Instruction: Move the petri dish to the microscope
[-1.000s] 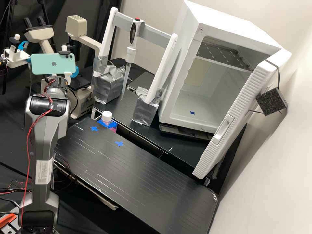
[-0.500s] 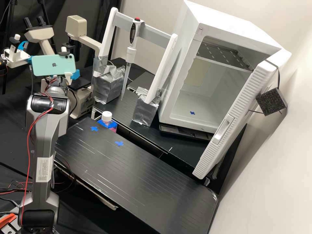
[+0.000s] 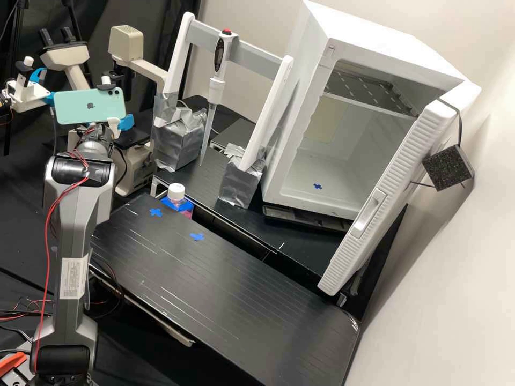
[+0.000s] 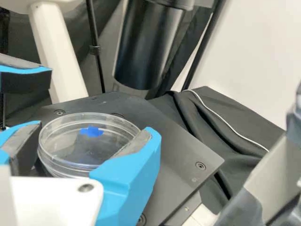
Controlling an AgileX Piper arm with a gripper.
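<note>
The petri dish, clear, round and shallow-walled, sits between the opening jaws at the flat black stage of the microscope; dark drapery and a pale wall lie beyond.

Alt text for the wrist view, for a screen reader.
The blue-fingered gripper opens around a clear round petri dish at the microscope's dark stage; a blue mark is visible through the dish. A black cylinder hangs above the stage.

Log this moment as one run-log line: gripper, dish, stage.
Gripper: opening around petri dish | Dish: over blue mark on microscope stage | Seating: unclear | Release: under way
</note>
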